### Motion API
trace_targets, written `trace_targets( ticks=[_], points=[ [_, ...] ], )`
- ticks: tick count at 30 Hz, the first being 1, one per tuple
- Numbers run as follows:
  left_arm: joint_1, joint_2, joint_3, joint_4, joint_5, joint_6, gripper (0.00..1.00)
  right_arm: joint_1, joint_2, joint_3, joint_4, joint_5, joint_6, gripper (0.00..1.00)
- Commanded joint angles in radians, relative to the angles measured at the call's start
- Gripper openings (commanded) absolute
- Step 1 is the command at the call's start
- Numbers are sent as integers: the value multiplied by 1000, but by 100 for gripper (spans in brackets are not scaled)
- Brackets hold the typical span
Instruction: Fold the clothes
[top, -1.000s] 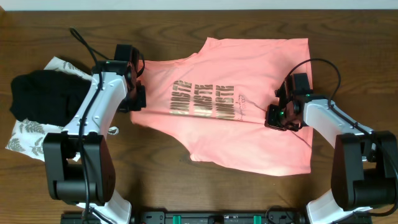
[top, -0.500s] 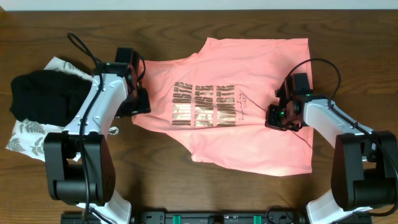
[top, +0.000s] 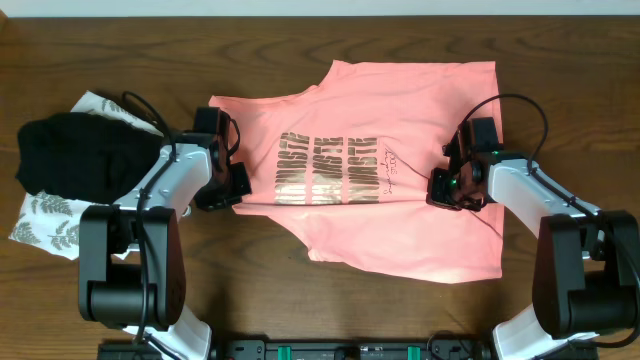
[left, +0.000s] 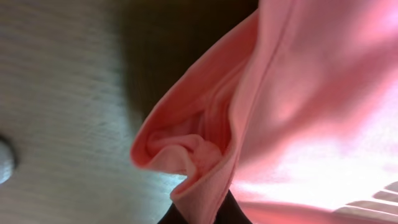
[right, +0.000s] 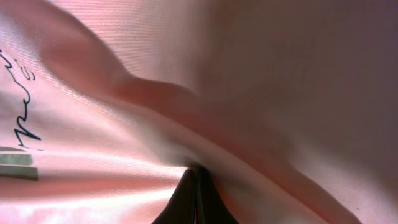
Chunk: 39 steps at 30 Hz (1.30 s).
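Left tool (top: 236, 186): clenched on the left edge of the T-shirt (top: 400, 220), beside the lettering (top: 325, 168); lower along that edge than a second ago.
Right tool (top: 441, 190): clenched on a pinch of T-shirt right of the lettering; same spot as a second ago.
T-shirt: spread on the tabletop (top: 300, 310) between both arms, print up.
Meaning: both sides gripped, likely ready to lift; no fold made yet.
Overhead only: whole outline; black garment (top: 75, 155) and leaf-print garment (top: 45, 215) apart at left.
Left wrist only: edge bunched into a rolled lump (left: 186, 152), several layers.
Right wrist only: crease running into shut fingertips (right: 196, 199).
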Motion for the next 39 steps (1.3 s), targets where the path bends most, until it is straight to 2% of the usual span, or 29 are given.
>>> trace_targets(
  ticks=[1,5,7,8,10,11,14,17,20,23,29,32,33,34,35,36,39],
  points=[
    [5,-29,70,-53,-119,-13,6,10,50,-34,-21,125,10,1],
    [5,-44,178,-191,-239,12,6,10,50,-34,-21,126,10,1],
    [5,-44,217,-244,-285,13,9,10,50,-34,-21,126,10,1],
    [5,-44,230,-261,-307,13,15,10,50,-34,-21,126,9,1],
    [5,-44,233,-272,-338,13,37,10,50,-34,-21,127,9,1],
    [5,-43,233,-279,-354,11,43,10,50,-34,-21,129,10,1],
    [5,-43,233,-295,-393,2,48,10,50,-34,-24,129,10,1],
    [5,-43,232,-297,-386,-25,53,10,50,-34,-24,129,10,1],
    [5,-43,218,-296,-304,-24,58,10,50,-34,-24,129,10,1],
    [5,-42,183,-277,-201,-25,58,10,50,-34,-25,129,10,1],
    [21,-37,50,-84,-193,-24,58,10,50,-34,-27,129,10,1],
    [41,-37,14,10,-195,-25,58,10,50,-34,-28,129,10,1],
    [45,-37,10,25,-195,-25,52,10,50,-34,-28,129,10,1],
    [51,-37,9,31,-195,-25,39,10,50,-34,-28,129,10,1],
    [54,-37,9,30,-196,-25,13,10,50,-34,-29,129,10,1],
    [55,-37,9,26,-196,-25,6,10,50,-34,-31,129,10,1],
    [55,-37,22,-9,-196,-25,6,10,50,-34,-31,129,9,1]
  ],
)
